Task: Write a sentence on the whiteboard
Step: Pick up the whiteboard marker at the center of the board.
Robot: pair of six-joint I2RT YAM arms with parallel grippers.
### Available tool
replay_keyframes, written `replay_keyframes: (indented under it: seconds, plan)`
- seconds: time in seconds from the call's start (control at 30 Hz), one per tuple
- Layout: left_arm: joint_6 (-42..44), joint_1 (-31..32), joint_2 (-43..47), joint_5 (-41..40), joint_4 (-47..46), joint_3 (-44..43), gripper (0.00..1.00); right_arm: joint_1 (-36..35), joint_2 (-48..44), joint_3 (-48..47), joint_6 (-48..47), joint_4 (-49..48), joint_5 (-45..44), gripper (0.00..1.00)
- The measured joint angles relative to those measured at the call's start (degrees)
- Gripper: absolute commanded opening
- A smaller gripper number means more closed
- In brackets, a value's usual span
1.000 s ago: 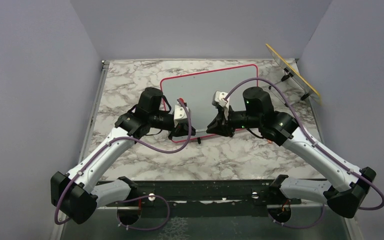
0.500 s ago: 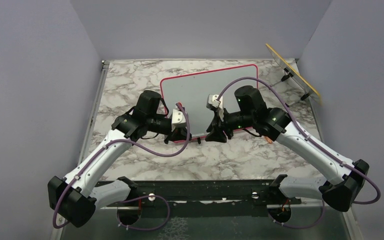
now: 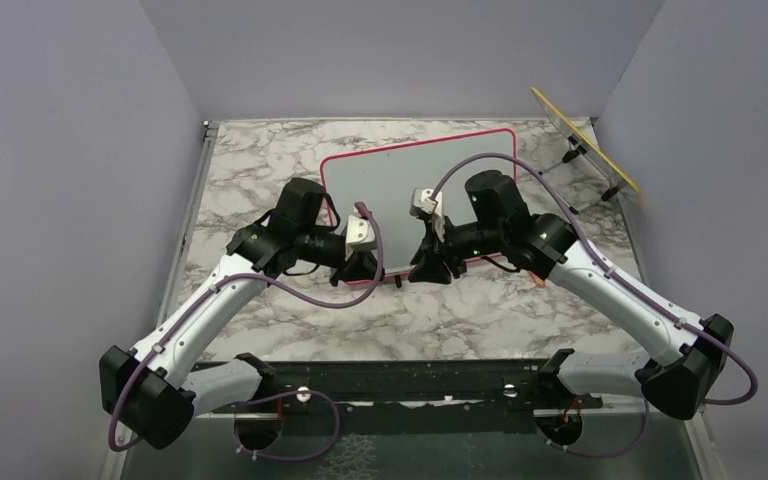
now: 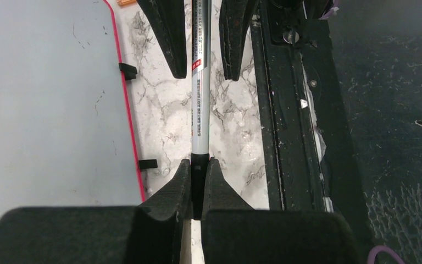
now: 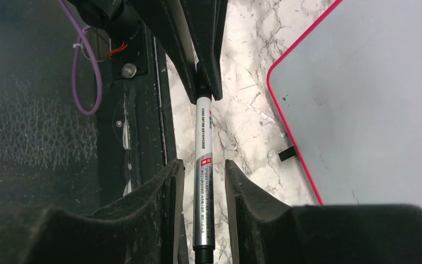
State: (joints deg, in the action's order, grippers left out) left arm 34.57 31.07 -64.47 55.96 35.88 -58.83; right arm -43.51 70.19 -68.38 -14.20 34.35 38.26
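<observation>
1. Black rail point(image 4: 291, 110): it runs along the near table edge, well apart from the marker on the side away from the board.
2. Marker point(image 4: 199, 99): a slim silver barrel with small print and a dark end. It is judged light, stiff and rather slick. It is best taken across the mid-barrel with the jaws square to it (a hold at the very tip is likely to let it pivot).
3. Left gripper point(image 4: 199, 170): it is clamped tight on the marker's dark end, and no gap is seen at either finger.
4. Right gripper point(image 5: 203, 176): the jaws are parted and set astride the barrel's other end. A sliver of marble shows on each side, so no hold is judged here.
5. Whiteboard point(image 3: 460, 165): it lies flat on the marble table point(image 3: 260, 160), just beyond both grippers. Its red-framed near edge runs parallel to the marker, with a narrow strip of marble between. Small black feet jut from that edge. It is judged stiff, light and smooth-faced, and on such feet it may skid under pen pressure. It is to be steadied at the frame, never on the writing face.
6. Sentence: none is seen. The face is bare apart from faint scuffs, so the writing is judged not yet begun.
7. Yellow-edged panel point(image 3: 585, 140): it stands at the far right corner, well apart.
</observation>
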Motion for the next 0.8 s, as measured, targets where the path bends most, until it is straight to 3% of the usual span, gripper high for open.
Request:
replay_keyframes:
  seconds: [0.53, 0.8]
  plan:
    - [-2.19, -0.76, 0.00, 2.25, -2.45, 0.00, 0.00, 0.02, -1.44, 1.36, 2.45, -3.67, -0.15, 0.02]
    - [-3.13, -1.11, 0.00, 3.82, -4.61, 0.48, 0.00, 0.02, -3.82, 3.67, 4.85, -6.71, -0.83, 0.02]
